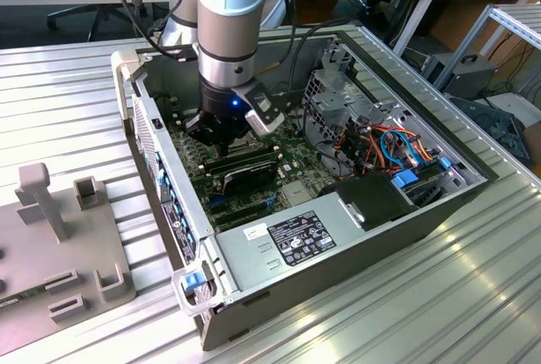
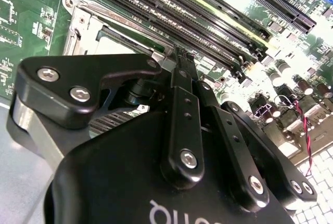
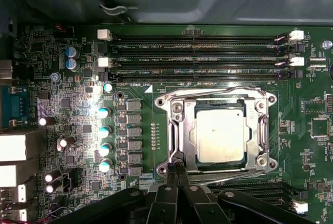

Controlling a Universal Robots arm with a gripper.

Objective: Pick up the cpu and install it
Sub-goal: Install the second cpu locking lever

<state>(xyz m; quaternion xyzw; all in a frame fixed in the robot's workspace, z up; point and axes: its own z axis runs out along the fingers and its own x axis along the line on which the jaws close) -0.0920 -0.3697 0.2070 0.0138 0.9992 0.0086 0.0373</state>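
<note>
1. Arm (image 1: 226, 18) is held near vertical, wrist pointed straight down.
2. Gripper (image 3: 177, 169) is seen lowered, fingers (image 3: 179, 180) brought together at the tips, nothing visibly clamped.

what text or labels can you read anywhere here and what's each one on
Nothing reads clearly enough to quote.
psu label: print and symbols, too small to read.
board: white markings, too small to read.
gripper: white letters on its body in the second wrist view, cut off at the picture's edge, unreadable.
cpu: no readable marking on its top.
</note>
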